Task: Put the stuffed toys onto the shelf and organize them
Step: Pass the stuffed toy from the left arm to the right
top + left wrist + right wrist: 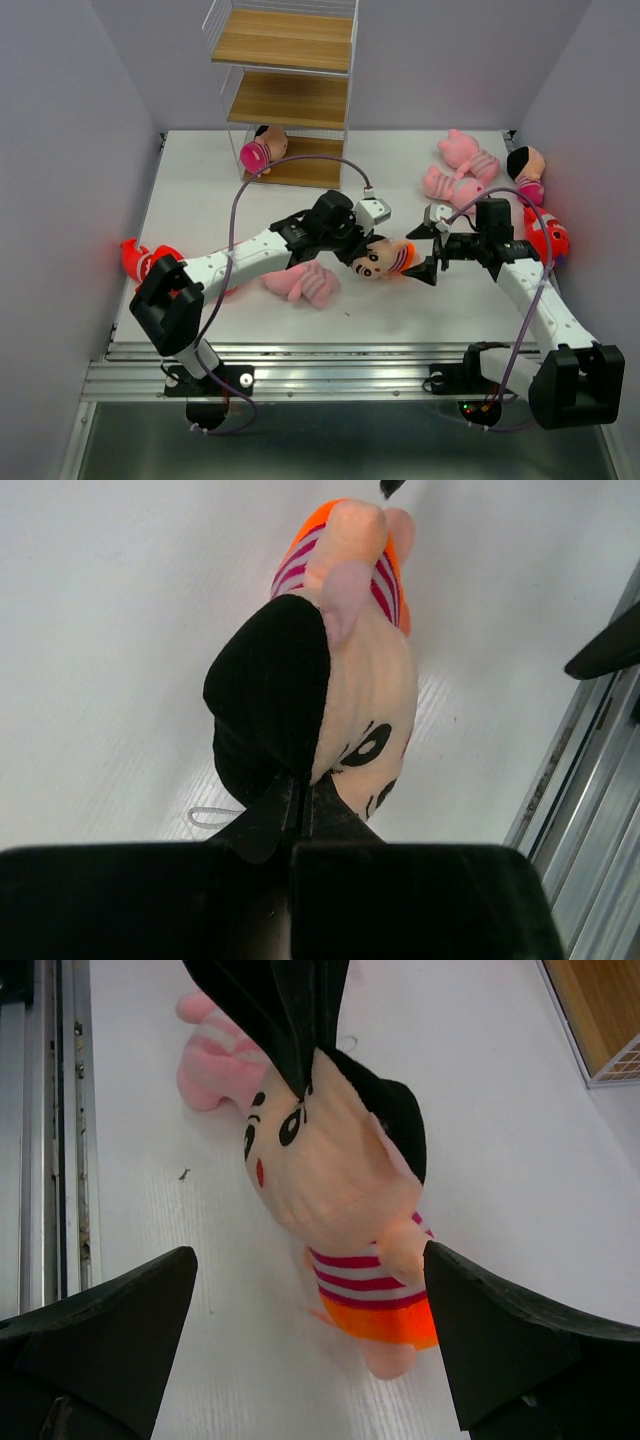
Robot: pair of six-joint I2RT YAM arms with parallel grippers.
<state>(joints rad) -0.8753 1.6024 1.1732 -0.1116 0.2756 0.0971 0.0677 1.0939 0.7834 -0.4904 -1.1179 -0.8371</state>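
"Did the overhead view show the whole shelf (285, 40)?"
"No, the picture's upper edge cut off its top."
"And the toys?"
"The left arm (240, 258) hid part of the red shark (135, 258) and of a pink animal (305, 283). The right arm (535, 300) covered part of the second shark (548, 238)."

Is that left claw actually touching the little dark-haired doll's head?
Touching. The left wrist view shows the left claw pinched shut on the doll, right where its black hair meets the face.
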